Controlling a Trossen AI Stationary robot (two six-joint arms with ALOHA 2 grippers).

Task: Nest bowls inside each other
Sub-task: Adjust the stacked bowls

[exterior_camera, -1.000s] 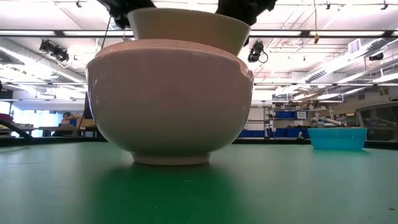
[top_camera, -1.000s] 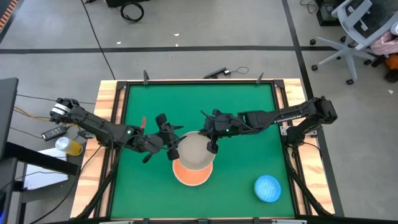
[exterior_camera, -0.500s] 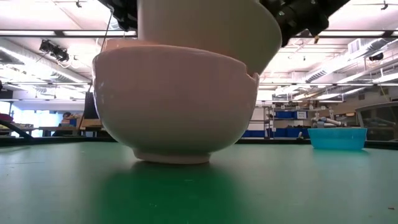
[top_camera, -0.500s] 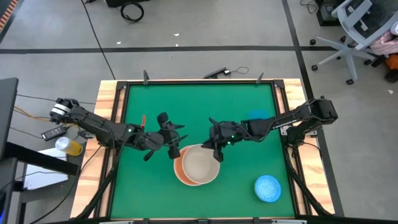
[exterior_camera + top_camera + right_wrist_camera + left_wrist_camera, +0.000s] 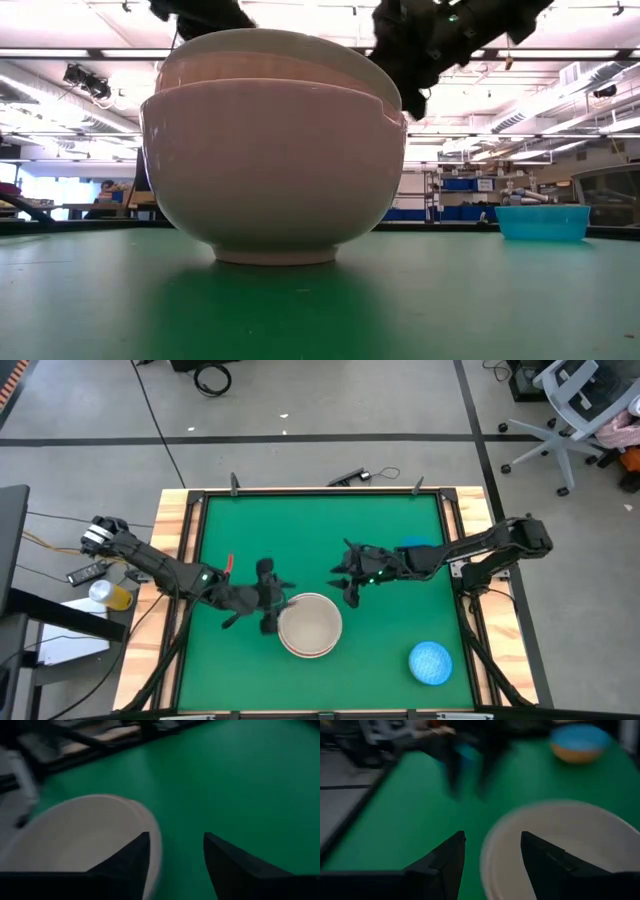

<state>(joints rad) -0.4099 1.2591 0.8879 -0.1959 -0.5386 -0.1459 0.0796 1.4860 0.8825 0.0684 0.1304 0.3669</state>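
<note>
cream bowl (image 5: pixel 309 622) hides most of the tan-orange bowl (image 5: pixel 270 170).

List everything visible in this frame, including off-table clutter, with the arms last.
cream bowl: one, cream, nested inside the tan-orange bowl, table's near middle.
tan-orange bowl: one, holding the cream bowl.
speckled blue bowl: one, blue, near right corner of the table.
table: one, green top, wooden frame.
office chair: one, white, floor beyond the table, right.
left gripper: open, beside the nested bowls' left rim.
right gripper: open, holding nothing, just beyond the bowls.
</note>
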